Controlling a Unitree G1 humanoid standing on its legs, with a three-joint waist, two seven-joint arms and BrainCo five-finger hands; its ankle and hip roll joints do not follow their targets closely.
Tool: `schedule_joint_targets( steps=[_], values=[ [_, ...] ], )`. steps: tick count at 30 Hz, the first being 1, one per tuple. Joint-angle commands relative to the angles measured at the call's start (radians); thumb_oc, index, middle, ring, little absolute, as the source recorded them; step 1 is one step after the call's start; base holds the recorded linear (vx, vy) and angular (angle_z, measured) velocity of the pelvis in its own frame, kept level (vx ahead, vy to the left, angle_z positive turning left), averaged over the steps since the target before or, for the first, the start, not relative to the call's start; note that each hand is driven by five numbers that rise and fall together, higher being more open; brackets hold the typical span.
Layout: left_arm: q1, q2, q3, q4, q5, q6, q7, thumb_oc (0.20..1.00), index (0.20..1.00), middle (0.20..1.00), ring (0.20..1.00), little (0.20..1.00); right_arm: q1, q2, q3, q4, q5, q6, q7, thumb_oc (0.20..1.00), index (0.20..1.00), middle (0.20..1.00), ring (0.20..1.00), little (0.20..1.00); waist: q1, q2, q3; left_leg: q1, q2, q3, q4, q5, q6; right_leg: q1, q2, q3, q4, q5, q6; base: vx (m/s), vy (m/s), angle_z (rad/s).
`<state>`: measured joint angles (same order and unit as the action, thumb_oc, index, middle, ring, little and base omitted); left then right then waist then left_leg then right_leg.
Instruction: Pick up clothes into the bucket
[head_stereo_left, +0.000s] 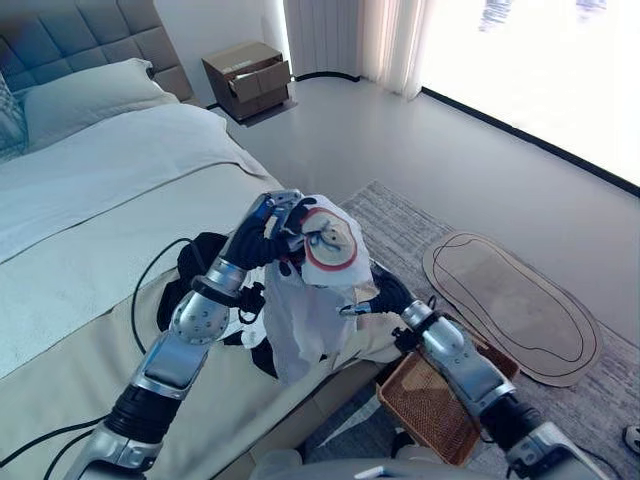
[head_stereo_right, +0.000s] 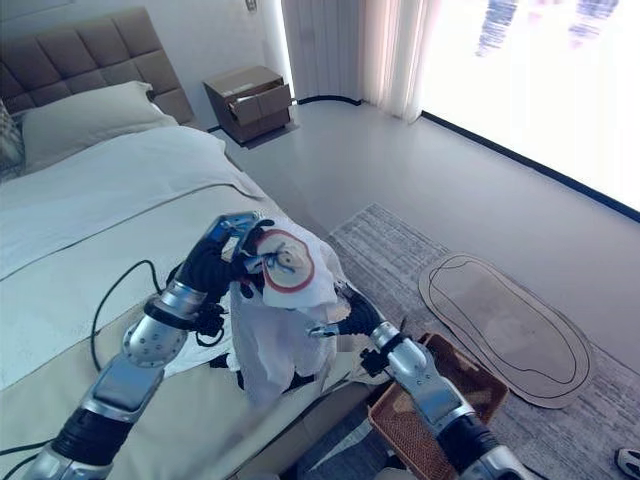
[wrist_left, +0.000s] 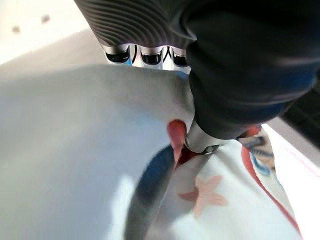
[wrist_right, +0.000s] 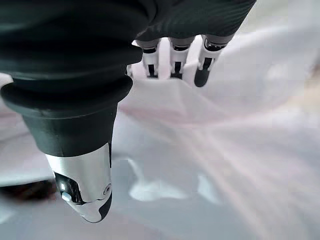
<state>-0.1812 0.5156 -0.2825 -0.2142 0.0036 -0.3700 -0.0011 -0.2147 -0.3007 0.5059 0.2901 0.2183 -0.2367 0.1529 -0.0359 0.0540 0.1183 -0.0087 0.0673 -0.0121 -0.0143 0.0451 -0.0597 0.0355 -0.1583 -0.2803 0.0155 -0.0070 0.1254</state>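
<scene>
At the far left lies the bed (head_stereo_left: 90, 230), its pale cover running down toward the robot, with a dark garment (head_stereo_left: 200, 262) lying on it near the raised left forearm. The left arm reaches up and forward from the lower left, wrist bent, and the left hand (head_stereo_left: 268, 232) is curled round the top of a white shirt (head_stereo_left: 310, 310) bearing a red-ringed round print (head_stereo_left: 329, 250). In the left wrist view the thumb presses down into a fold of the cloth while the fingers (wrist_left: 150, 55) wrap over its edge, so the grip is a closed pinch. The shirt hangs from that hand, lifted off the bed, draping down over the mattress edge. Just right of it, the right arm angles up from the lower right, and the right hand (head_stereo_left: 385, 292) meets the shirt's lower side. Its wrist view shows fingers (wrist_right: 172, 62) open against the cloth and the thumb held apart, not yet gripping it. Below the right forearm sits the brown woven bucket (head_stereo_left: 425, 405) on a grey rug (head_stereo_left: 400, 225), with an oval mat (head_stereo_left: 510, 300) farther right.
</scene>
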Motion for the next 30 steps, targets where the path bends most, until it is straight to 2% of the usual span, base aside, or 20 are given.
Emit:
schedule_joint_targets(
  steps=[1,8,9,10,11,18,28,29,30],
  values=[
    [-0.102,0.004,0.003,-0.073,-0.094,-0.037,0.000,0.200,0.200,0.200,0.200,0.200,-0.101,0.047,0.042,-0.036,0.114,-0.024,0.027,1.000,1.000,1.000,1.000,1.000,0.019,-0.062,-0.032,-0.013,0.001,0.028,-0.014,-0.013,0.012,0.000,-0.046,0.035,-0.026,0.053,0.035,0.00,0.000,0.00],
    [-0.112,-0.010,-0.032,-0.071,-0.078,-0.036,-0.004,0.200,0.200,0.200,0.200,0.200,-0.112,0.060,0.082,-0.077,0.252,-0.016,0.094,1.000,1.000,1.000,1.000,1.000,0.020,-0.069,-0.043,0.000,0.004,0.033,-0.018,-0.014,0.009,0.014,-0.043,0.035,-0.038,0.055,0.034,0.00,-0.004,-0.01],
    [-0.111,-0.011,-0.032,-0.071,-0.075,-0.036,-0.002,0.200,0.200,0.200,0.200,0.200,-0.112,0.064,0.087,-0.078,0.265,-0.015,0.104,0.501,0.501,0.501,0.501,0.501,0.019,-0.069,-0.042,0.002,0.004,0.034,-0.018,-0.015,0.009,0.015,-0.043,0.035,-0.039,0.055,0.034,0.01,-0.013,-0.06],
    [-0.109,-0.012,-0.032,-0.070,-0.070,-0.037,0.001,0.200,0.200,0.200,0.200,0.200,-0.112,0.067,0.092,-0.078,0.275,-0.015,0.109,0.253,0.253,0.253,0.253,0.253,0.020,-0.069,-0.043,0.003,0.004,0.034,-0.018,-0.016,0.008,0.015,-0.042,0.035,-0.039,0.055,0.034,0.01,-0.006,-0.04],
    [-0.108,-0.011,-0.031,-0.070,-0.065,-0.038,0.004,0.200,0.200,0.200,0.200,0.200,-0.111,0.067,0.097,-0.079,0.279,-0.014,0.113,0.200,0.200,0.200,0.200,0.200,0.019,-0.070,-0.043,0.004,0.004,0.036,-0.018,-0.016,0.009,0.016,-0.043,0.035,-0.040,0.055,0.034,0.00,0.000,0.00],
    [-0.087,-0.010,-0.016,-0.069,-0.056,-0.039,0.008,0.200,0.200,0.200,0.200,0.200,-0.082,0.061,0.085,-0.079,0.285,-0.016,0.108,0.200,0.200,0.200,0.200,0.200,0.016,-0.070,-0.047,0.010,0.003,0.035,-0.016,-0.020,0.009,0.024,-0.043,0.035,-0.041,0.054,0.034,0.00,0.000,0.00],
    [-0.043,-0.010,0.018,-0.048,-0.045,-0.041,0.023,0.200,0.200,0.200,0.200,0.200,-0.014,0.058,0.003,-0.037,0.298,-0.031,0.065,0.200,0.200,0.200,0.200,0.200,0.014,-0.073,-0.053,0.017,0.001,0.032,-0.013,-0.026,0.010,0.036,-0.043,0.032,-0.043,0.051,0.035,0.00,0.000,0.00],
    [-0.028,-0.014,0.028,-0.042,-0.047,-0.043,0.030,0.896,0.896,0.896,0.896,0.896,0.003,0.060,-0.017,-0.034,0.306,-0.037,0.053,0.200,0.200,0.200,0.200,0.200,0.014,-0.074,-0.053,0.018,0.001,0.032,-0.013,-0.026,0.011,0.036,-0.043,0.032,-0.043,0.051,0.034,0.00,0.000,0.00],
    [-0.020,-0.016,0.036,-0.038,-0.048,-0.045,0.040,1.000,1.000,1.000,1.000,1.000,0.011,0.060,-0.026,-0.035,0.308,-0.041,0.046,0.200,0.200,0.200,0.200,0.200,0.014,-0.075,-0.054,0.018,0.001,0.032,-0.013,-0.026,0.010,0.037,-0.043,0.031,-0.044,0.051,0.034,0.00,0.000,0.00]
  ],
)
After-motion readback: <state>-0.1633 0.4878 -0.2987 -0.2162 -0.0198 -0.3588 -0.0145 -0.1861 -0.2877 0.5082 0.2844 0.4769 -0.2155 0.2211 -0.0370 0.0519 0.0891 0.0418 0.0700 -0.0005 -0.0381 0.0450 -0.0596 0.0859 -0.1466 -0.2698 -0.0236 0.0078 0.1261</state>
